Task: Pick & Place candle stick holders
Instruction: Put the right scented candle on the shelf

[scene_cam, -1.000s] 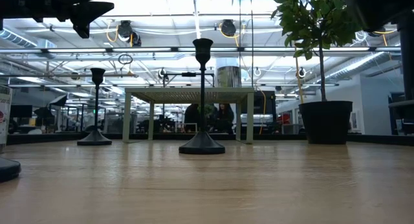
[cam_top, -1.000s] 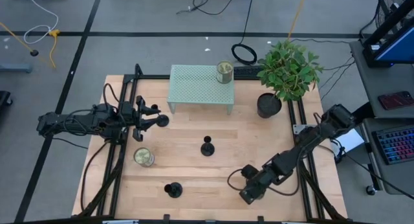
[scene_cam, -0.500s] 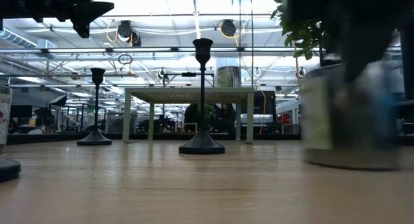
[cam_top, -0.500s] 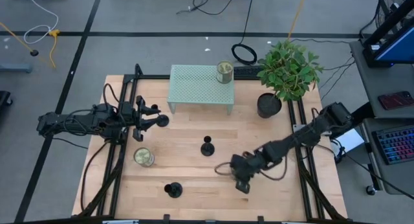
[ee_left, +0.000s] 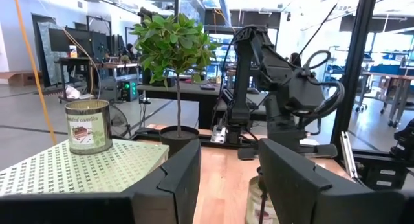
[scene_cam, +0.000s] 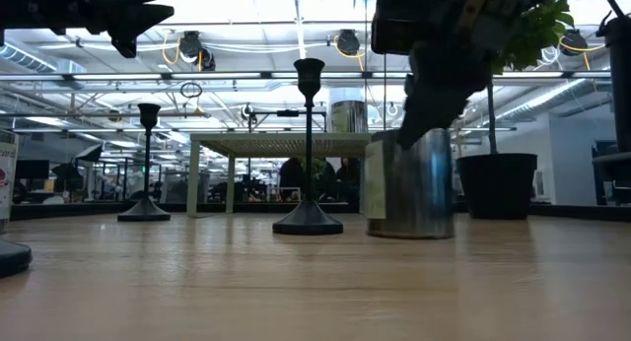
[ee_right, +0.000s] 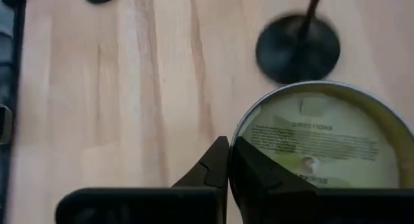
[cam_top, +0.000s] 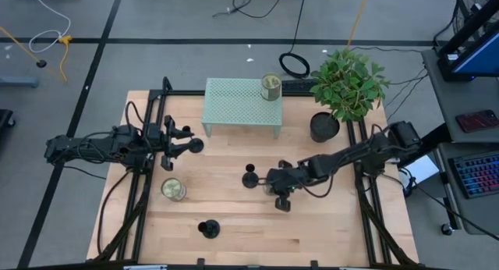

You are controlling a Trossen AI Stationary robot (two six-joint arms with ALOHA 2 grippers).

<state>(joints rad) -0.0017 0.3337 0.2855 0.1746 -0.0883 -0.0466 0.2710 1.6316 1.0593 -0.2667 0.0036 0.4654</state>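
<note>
**Right arm brings a can up beside the middle holder; holders unmoved**

The three candle stick holders stand upright on the table (cam_top: 335,231), all where they were a second ago. The middle holder (cam_top: 250,176) is near the table's centre. The front holder (cam_top: 208,228) is close to the front edge. The left holder (cam_top: 196,146) is towards the left side, just beside the left gripper's tips in the high view. In the low view the middle holder (scene_cam: 309,149) and the left holder (scene_cam: 146,164) stand clear of each other. Neither is touched.

The change is on the right. A second ago the right gripper (cam_top: 281,186) was over the front right part of the table. Half a second ago it was partway in, and now it is just to the right of the middle holder. A silver-sided can (scene_cam: 409,188) has come with it. It was absent from the low view a second ago, then a blur at the right. It now stands on the wood close beside the middle holder's base, with the gripper directly above it. The right wrist view shows the can's pale top (ee_right: 317,140) up against the gripper and the holder's dark base just beyond. Whether the gripper is clamped on the can or only against it cannot be told.

The left gripper (cam_top: 185,143) has not shifted. It hangs above the table's left side with its fingers (ee_left: 174,179) spread apart and nothing between them.

A second can (cam_top: 174,190) sits on the wood between the left and front holders. A third can (cam_top: 270,87) is on the green perforated stand (cam_top: 234,102) at the back, beside the potted plant (cam_top: 343,83).
</note>
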